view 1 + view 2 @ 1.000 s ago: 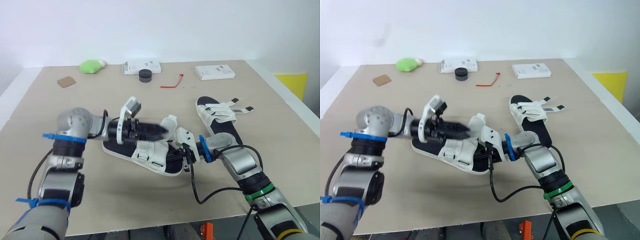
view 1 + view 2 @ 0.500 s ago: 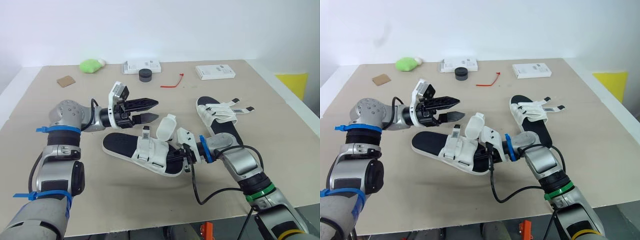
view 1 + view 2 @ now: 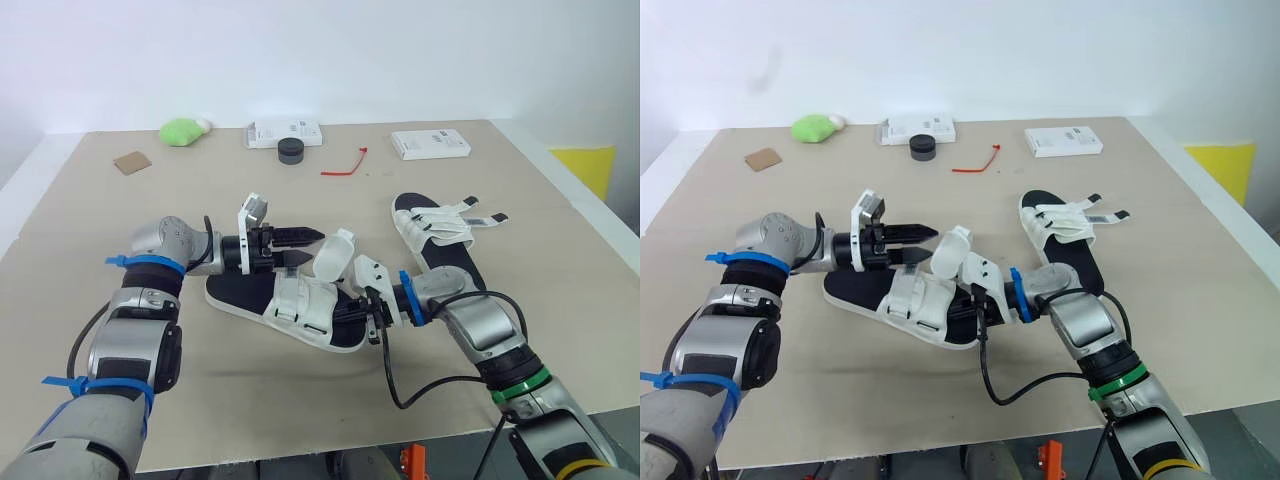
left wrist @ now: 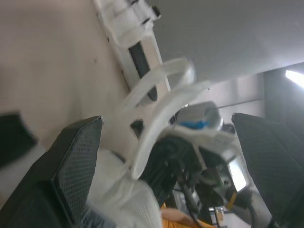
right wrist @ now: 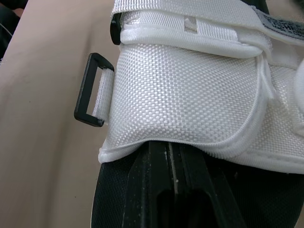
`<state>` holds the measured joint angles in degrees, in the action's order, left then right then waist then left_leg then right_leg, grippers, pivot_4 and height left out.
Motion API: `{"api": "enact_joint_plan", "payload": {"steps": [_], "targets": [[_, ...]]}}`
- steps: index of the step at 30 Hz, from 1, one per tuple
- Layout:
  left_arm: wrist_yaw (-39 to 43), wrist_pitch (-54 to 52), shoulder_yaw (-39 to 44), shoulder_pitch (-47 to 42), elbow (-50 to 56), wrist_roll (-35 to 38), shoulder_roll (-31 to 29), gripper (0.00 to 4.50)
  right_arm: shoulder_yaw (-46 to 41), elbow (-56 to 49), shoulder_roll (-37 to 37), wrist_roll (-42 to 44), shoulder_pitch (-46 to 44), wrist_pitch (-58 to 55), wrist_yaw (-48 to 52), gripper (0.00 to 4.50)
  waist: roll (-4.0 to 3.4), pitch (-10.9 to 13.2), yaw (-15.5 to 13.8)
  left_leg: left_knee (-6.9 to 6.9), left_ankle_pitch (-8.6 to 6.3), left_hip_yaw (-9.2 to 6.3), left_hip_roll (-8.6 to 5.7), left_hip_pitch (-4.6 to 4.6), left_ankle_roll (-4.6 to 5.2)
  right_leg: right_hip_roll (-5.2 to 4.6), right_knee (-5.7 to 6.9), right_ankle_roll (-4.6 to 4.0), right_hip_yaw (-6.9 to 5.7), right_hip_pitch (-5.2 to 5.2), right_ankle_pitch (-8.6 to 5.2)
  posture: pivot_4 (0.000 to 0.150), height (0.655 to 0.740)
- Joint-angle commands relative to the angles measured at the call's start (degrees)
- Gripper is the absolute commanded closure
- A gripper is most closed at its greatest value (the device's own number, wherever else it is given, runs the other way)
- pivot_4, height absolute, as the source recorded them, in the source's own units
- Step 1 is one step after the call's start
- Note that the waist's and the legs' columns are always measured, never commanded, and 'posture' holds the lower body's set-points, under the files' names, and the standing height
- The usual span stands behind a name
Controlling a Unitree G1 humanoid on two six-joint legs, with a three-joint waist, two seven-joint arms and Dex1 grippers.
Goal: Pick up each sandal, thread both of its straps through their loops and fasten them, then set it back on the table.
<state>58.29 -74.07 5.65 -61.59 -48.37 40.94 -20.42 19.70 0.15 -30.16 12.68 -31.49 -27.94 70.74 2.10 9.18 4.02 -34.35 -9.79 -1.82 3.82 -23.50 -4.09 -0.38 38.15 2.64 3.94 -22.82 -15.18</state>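
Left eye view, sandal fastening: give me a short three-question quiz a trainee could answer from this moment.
1. True or false: the left pincer is open.
2. How many sandals are in view? A) one B) two C) three
3. Fill in: the raised strap just ahead of the left pincer belongs to the ____ sandal (near or far).
Key: 1 true. 2 B, the near sandal and the far sandal. 3 near.
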Motion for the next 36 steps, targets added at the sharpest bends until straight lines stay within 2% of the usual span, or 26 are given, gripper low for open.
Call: {"api": "enact_joint_plan", "payload": {"steps": [1, 13, 25, 32, 36], "targets": [[1.56, 0.47, 3.13, -3.13, -2.33, 0.25, -0.65, 0.01, 2.38, 1.3, -0.82, -1.39, 2.04, -1.83, -0.22, 4.5, 0.0, 0.0, 0.03, 0.01, 0.0, 0.0, 0.0, 0.01, 0.01, 0.0, 0.0, 0.0, 0.0, 0.0, 0.0, 0.15, 0.74], [8.31, -2.05, -4.85, 0.41, 4.57, -2.06, -0.1, 0.01, 2.43, 1.74, -0.46, -1.26, 1.46, -1.99, -0.2, 4.5, 0.0, 0.0, 0.05, 0.02, -0.02, 0.0, 0.0, 0.01, 0.02, 0.0, 0.01, 0.0, 0.01, 0.0, -0.02, 0.15, 0.74], [10.62, -2.96, -5.68, 0.04, 6.46, -1.75, 1.05, 0.01, 2.16, 1.78, -0.48, -1.1, 1.78, -2.12, -0.5, 4.5, 0.0, 0.0, 0.05, 0.01, -0.02, 0.0, 0.0, 0.0, 0.02, 0.0, 0.01, 0.0, 0.01, 0.0, -0.02, 0.15, 0.74], [14.48, -2.87, -12.43, 4.23, 16.37, -2.2, -0.88, 0.01, 2.0, 1.68, -0.31, -0.61, 1.65, -2.41, -0.72, 4.5, -0.01, 0.0, 0.1, 0.01, -0.02, 0.01, 0.0, 0.01, 0.02, 0.0, 0.01, 0.0, 0.04, 0.0, -0.02, 0.15, 0.74], [17.03, 2.64, -18.23, 7.08, 21.06, -4.9, -2.35, 0.01, 1.98, 1.7, -0.24, -0.38, 1.69, -2.51, -0.82, 4.5, -0.01, 0.0, 0.08, 0.01, -0.02, 0.01, 0.0, 0.03, 0.02, 0.0, 0.02, -0.01, 0.04, 0.03, -0.02, 0.15, 0.74]]}}
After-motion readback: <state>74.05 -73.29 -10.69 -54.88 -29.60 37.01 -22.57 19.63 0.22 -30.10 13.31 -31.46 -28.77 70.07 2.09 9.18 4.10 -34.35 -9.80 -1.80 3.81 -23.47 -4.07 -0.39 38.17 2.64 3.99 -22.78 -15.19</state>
